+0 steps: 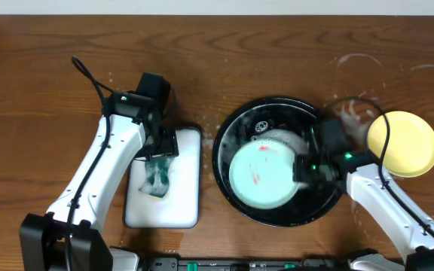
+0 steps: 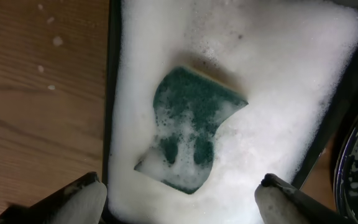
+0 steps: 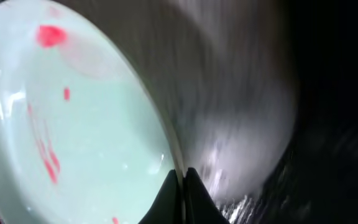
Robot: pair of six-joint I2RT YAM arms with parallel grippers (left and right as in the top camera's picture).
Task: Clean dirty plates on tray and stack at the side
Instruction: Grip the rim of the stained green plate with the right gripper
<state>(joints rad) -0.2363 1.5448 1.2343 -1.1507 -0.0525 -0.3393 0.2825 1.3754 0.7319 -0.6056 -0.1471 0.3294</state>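
Pinched right gripper (image 3: pixel 182 186) clamps the rim of the red-smeared mint plate (image 3: pixel 73 124), which lies in the black tray (image 1: pixel 292 217).
From overhead the grip is at the plate's 3 o'clock edge. The sponge (image 2: pixel 191 130) lies at 9 o'clock from the plate, in the foamy white tray (image 1: pixel 187 214). The left gripper (image 2: pixel 182 200) hangs wide open directly above it, jaws astride its 1-to-7 long axis, so the left arm looks best placed to fetch it.

tray (image 3: pixel 241 93): blurred | sponge (image 2: pixel 191 124): partly buried in foam (image 2: pixel 260 74) | plate (image 3: pixel 73 124): cropped left

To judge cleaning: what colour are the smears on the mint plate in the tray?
Red smears, best seen in the right wrist view.
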